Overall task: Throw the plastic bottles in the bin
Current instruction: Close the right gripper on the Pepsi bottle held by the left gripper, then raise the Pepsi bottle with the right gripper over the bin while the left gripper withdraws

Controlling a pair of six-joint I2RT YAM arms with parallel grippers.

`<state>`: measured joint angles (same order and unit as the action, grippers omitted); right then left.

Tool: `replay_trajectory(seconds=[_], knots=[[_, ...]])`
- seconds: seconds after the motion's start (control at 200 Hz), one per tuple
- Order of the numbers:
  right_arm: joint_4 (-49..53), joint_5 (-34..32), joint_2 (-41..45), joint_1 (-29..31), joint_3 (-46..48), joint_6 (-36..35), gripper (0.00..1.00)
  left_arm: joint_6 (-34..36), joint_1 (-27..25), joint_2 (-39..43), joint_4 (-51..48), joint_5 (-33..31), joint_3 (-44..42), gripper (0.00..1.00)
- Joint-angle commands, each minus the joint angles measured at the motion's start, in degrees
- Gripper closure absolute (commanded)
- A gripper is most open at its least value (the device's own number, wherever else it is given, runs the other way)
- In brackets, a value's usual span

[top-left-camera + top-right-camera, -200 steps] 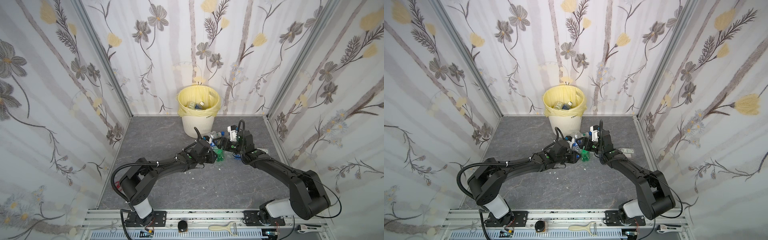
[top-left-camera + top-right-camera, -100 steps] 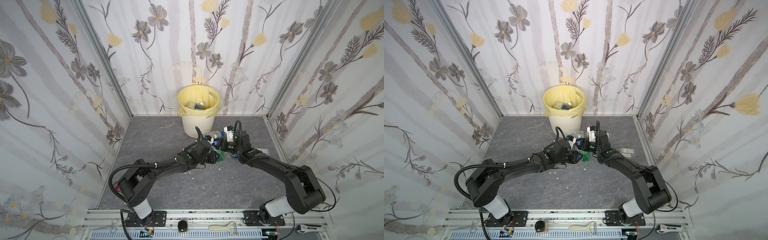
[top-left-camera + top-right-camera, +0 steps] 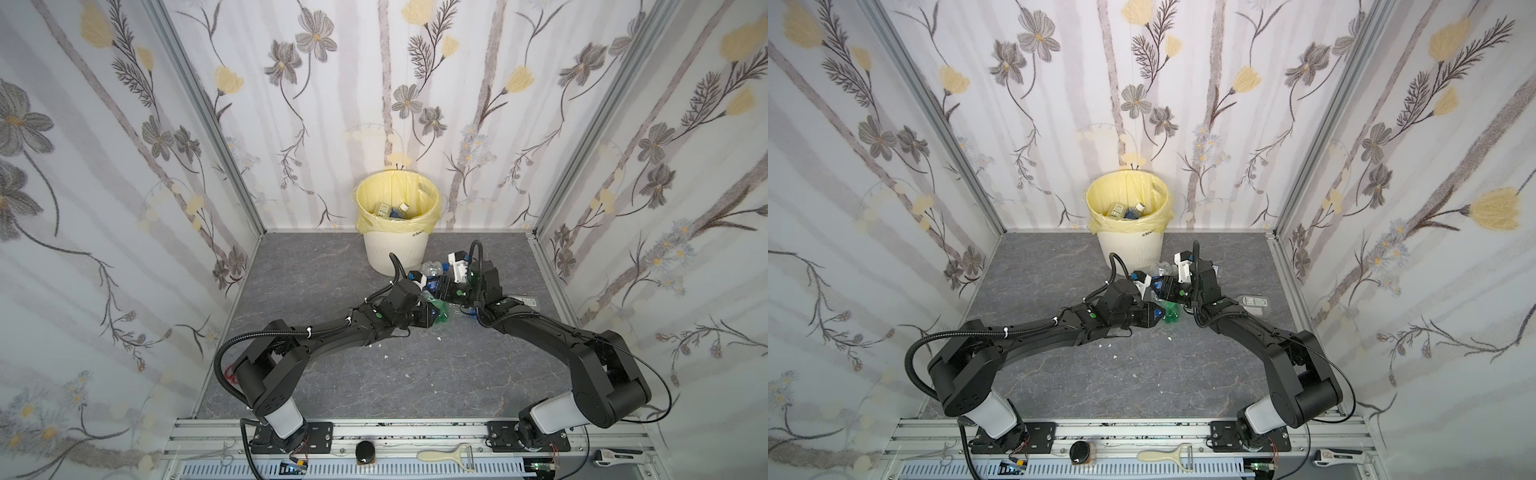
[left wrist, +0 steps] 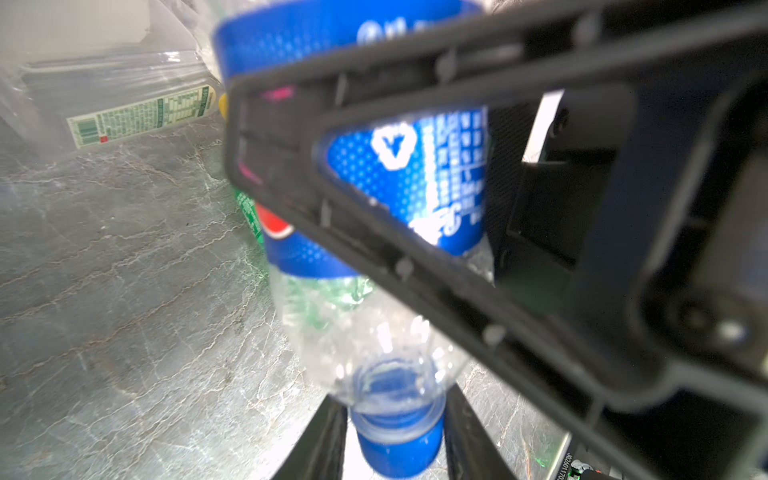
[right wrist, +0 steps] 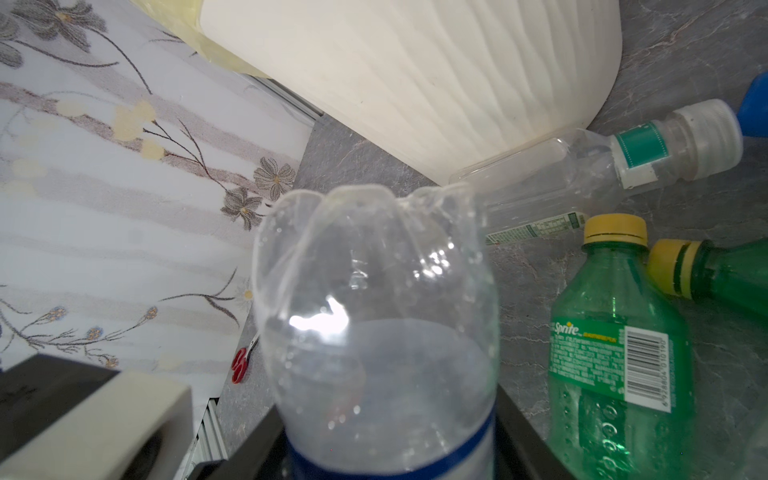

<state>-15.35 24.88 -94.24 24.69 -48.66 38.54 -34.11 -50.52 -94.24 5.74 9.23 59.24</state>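
The right hand is closed round the body of a clear blue-labelled bottle, near the foot of the bin. The left hand flanks the bottle's blue cap — gripping or merely touching, I cannot tell. Two green bottles sit close by on the tabletop.

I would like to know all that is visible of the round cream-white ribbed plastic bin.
The bin stands upright on the grey marbled floor close to the flowered back wall. Its ribbed cream-white plastic wall tapers downward. A pale yellow bag lines it, folded over the rim. Several bottles lie inside. A clear white-capped bottle lies at its base, seemingly touching.
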Motion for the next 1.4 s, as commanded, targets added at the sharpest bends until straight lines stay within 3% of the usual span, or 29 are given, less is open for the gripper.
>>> replay_trajectory(seconds=[0.0,0.405,0.829,1.194,1.304,1.394], knots=[[-0.77,-1.37,0.51,-0.44,-2.00,-0.39,0.43,1.55,0.06,1.81,1.83,-1.79,-0.44,0.51],[7.62,-6.12,0.78,-2.55,-16.56,-5.48,0.43,9.70,0.42,9.59,-3.98,-8.36,2.47,0.00],[8.62,-14.97,1.09,-6.10,-37.96,-9.68,0.42,19.55,0.38,14.78,-4.96,-20.09,12.09,0.00],[-12.57,-31.12,10.30,-8.52,-41.52,-12.99,0.38,21.46,1.74,17.61,-4.68,-25.58,16.31,0.00],[-11.85,-32.96,6.72,-8.51,-46.11,-11.79,0.38,20.38,3.13,19.03,-4.45,-25.71,15.29,0.00],[-8.23,-30.67,-0.78,-7.67,-51.00,-8.22,0.38,19.22,4.32,19.92,-4.24,-24.93,12.82,0.00]])
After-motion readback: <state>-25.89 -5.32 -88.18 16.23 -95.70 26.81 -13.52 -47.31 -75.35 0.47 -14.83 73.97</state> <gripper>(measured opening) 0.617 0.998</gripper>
